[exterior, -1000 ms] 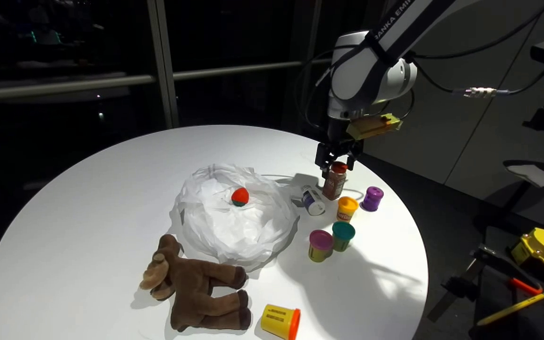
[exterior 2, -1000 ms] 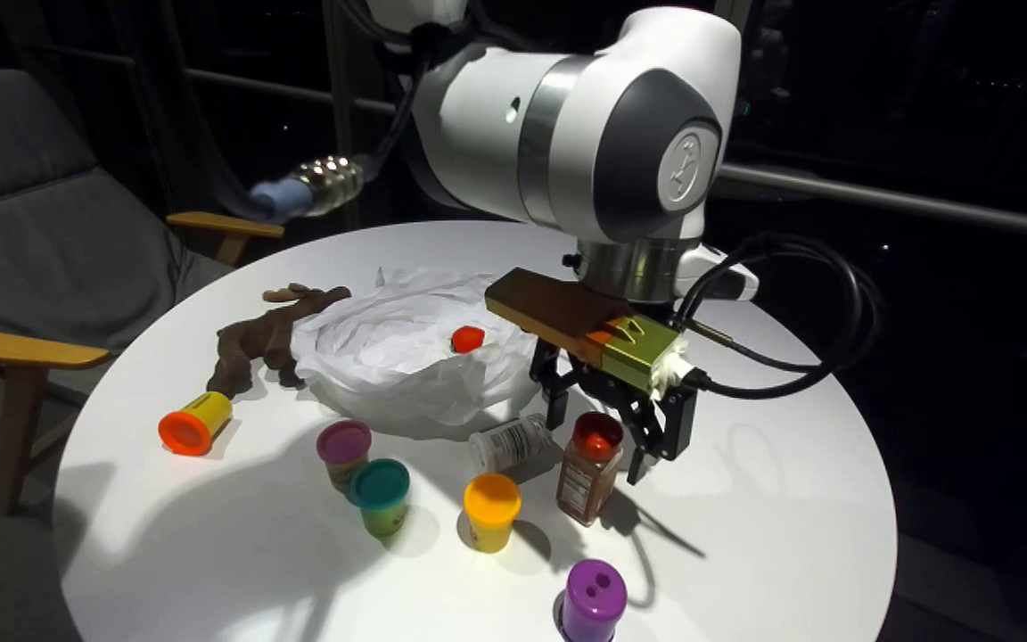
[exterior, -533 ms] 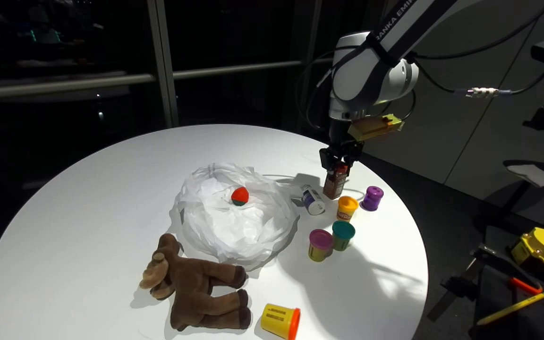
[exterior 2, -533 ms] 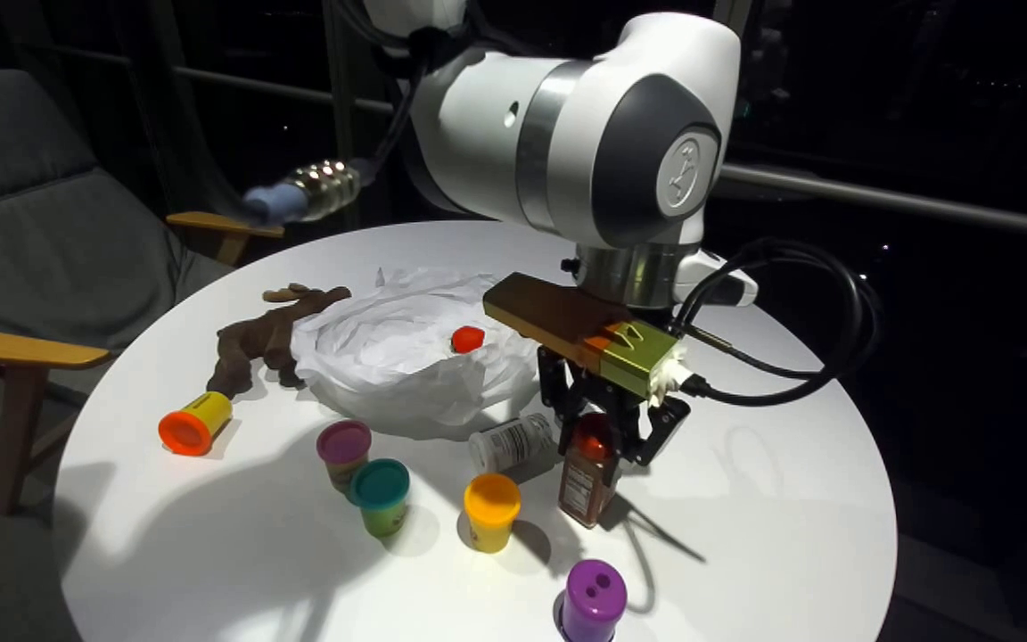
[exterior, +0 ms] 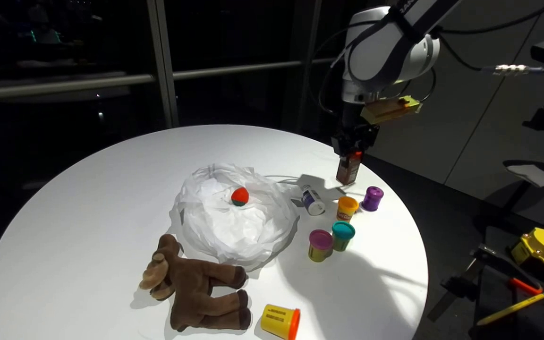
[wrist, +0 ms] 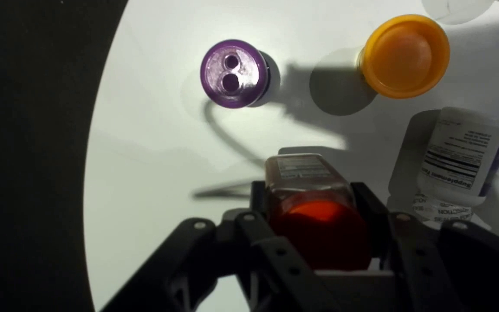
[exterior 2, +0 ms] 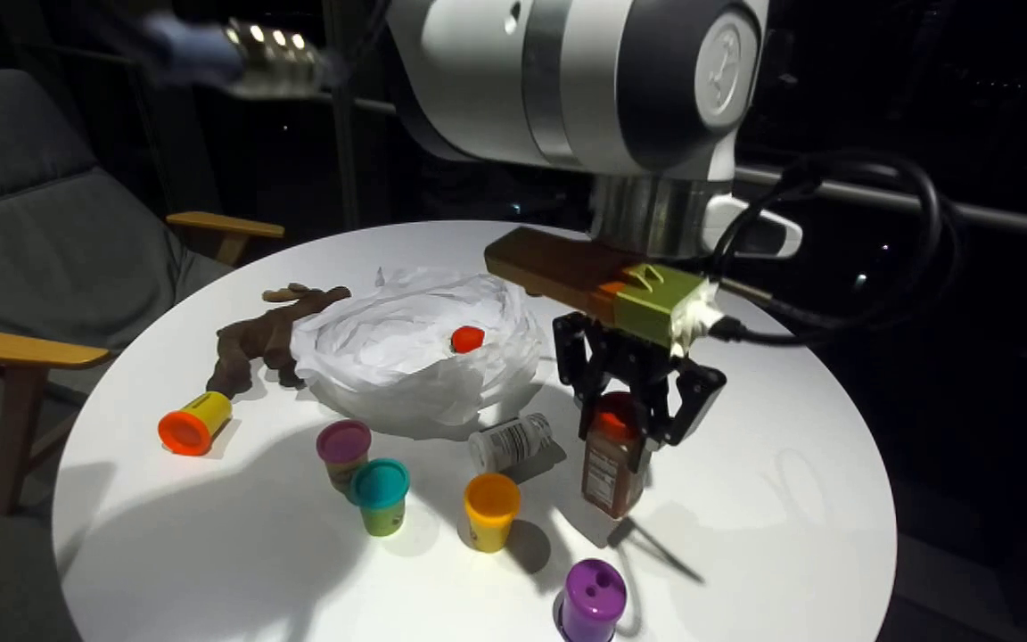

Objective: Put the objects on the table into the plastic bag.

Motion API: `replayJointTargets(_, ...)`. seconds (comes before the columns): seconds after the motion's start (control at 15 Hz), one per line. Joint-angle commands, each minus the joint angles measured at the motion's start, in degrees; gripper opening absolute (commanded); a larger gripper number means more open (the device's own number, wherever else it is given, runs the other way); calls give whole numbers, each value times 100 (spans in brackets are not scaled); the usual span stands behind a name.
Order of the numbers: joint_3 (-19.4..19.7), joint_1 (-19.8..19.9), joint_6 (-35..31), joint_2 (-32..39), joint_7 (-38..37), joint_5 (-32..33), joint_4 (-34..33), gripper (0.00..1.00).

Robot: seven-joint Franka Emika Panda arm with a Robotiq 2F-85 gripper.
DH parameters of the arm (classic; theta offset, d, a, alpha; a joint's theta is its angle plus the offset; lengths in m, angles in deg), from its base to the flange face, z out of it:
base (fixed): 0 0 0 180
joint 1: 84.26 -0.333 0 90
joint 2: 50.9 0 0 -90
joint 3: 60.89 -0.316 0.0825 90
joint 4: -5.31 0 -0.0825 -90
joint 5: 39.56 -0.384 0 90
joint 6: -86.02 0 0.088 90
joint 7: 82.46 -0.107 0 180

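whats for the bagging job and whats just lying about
Job: plastic bag; red piece inside its rim; table; gripper; red-capped bottle it holds; plush toy; white bottle; purple pot; orange-lidded tub; teal-lidded tub; pink-lidded tub; tipped yellow tub

Lying about: pencil; red-button box; grey chair

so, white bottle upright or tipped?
Tipped: white bottle lies on its side on the table in both exterior views; its label shows in the wrist view.

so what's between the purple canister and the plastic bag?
Going from the purple canister to the plastic bag: an upright orange-lidded tub, then a white bottle on its side, nearer the bag. Shows in an exterior view.
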Motion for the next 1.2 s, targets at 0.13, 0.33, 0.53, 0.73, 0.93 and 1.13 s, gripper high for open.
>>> replayJointTargets(0.13,259,-914,783,-1604,-1399,1447,678,25)
replayJointTargets(0.33,-180,-1172,1760,-1898,-1736,1953,221,25)
replayJointTargets(0.53,-661,-1226,2389,-1652,-1392,1854,-517,25)
replayJointTargets(0.73,-1095,-1350,2725,-1038,-1077,1572,-1414,25)
replayJointTargets(0.93,-1305,-1424,2834,-235,-773,1342,-2288,25)
replayJointTargets(1.13,-1312,-1575,3024,671,-675,1252,-3098,25)
